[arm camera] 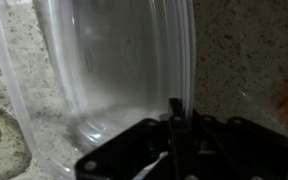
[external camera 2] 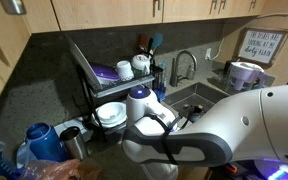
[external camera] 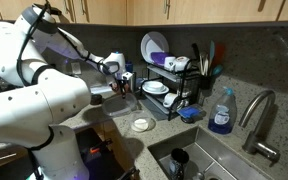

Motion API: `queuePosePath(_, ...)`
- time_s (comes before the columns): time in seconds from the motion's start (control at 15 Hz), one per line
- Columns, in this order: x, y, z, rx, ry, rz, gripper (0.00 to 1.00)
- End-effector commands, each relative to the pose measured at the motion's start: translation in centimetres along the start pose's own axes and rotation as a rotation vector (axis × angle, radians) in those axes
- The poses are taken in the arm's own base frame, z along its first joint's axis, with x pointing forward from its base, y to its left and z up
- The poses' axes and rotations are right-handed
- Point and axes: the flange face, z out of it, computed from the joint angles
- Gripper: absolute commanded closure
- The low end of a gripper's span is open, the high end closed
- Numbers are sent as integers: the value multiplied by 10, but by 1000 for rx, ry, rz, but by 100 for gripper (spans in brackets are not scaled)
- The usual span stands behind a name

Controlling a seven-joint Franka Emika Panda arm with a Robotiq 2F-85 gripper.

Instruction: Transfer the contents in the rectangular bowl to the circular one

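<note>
Nearest to you, in the wrist view, the gripper (arm camera: 174,115) has its fingers pressed together on the rim of the rectangular bowl (arm camera: 114,70), pinching the thin plastic wall between them. The bowl fills most of this view and seems to hang from the grip on its edge rather than lie flat. The speckled counter (arm camera: 244,60) shows beside it. Whether anything is inside the bowl I cannot tell; the plastic is cloudy and the picture is soft.

A little further, in an exterior view, the circular one (external camera: 141,124) sits on the counter below the gripper and somewhat toward the sink (external camera: 209,160), apart from the held bowl. Behind it stands the dish rack (external camera: 169,85) with white dishes, and further along the blue soap bottle (external camera: 221,112) and the faucet (external camera: 259,115).

I judge that you are in the setting-down step: the bowl is gripped and raised, but the pouring is already done. The next move calls for setting the rectangular bowl down on the counter and then letting go of it.
</note>
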Motion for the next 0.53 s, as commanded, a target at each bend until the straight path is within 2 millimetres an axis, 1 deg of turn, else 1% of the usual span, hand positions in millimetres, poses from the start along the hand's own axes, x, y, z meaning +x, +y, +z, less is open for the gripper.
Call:
queuePosePath(0.0,7,-7,5,-6,-39,-33,99)
queuePosePath(0.47,2,-16,19,-68,-66,-61,99)
